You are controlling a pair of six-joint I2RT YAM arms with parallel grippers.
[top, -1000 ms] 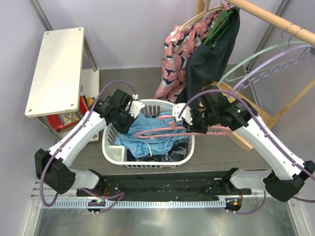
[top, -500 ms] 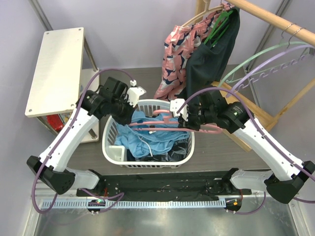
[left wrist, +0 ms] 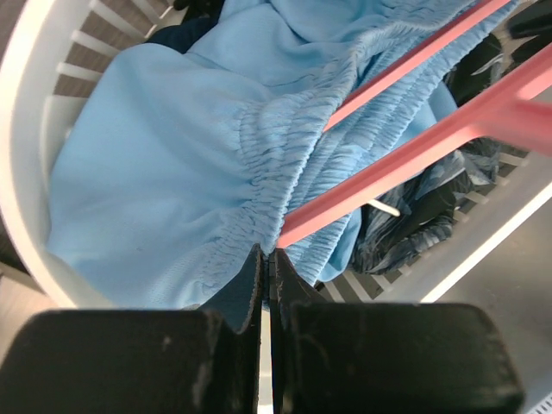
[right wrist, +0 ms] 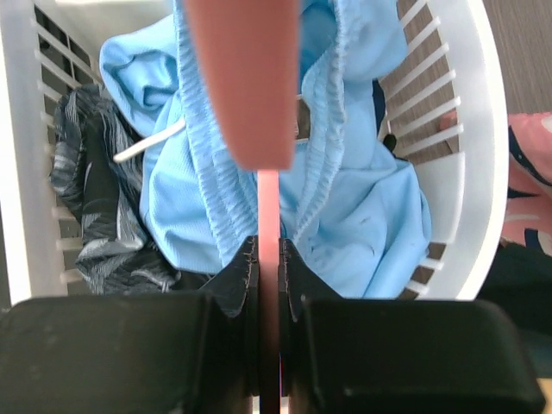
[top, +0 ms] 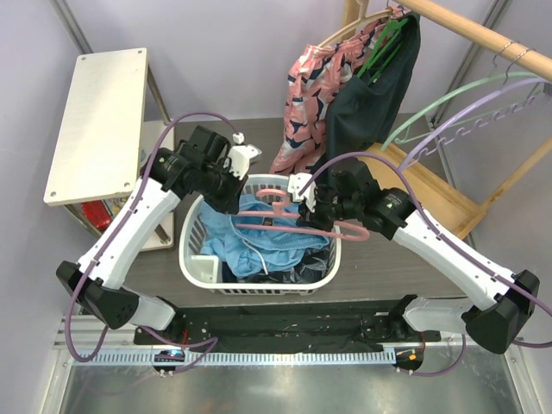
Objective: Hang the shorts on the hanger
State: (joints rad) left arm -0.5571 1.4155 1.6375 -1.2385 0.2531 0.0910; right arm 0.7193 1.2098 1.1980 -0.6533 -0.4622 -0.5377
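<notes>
Only the wrist views show the grips: left fingers (left wrist: 246,289) pinch the shorts (left wrist: 147,172) at the waistband, right fingers (right wrist: 235,278) clamp the hanger (right wrist: 246,78) bar.

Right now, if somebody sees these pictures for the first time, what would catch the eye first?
The sky-blue shorts heaped in the white basket at the middle strike first, with the pink hanger across them. The left hand is shut on their waistband, the right hand on the hanger's thin bar. Behind, a pink patterned garment hangs from a wooden rail.
</notes>
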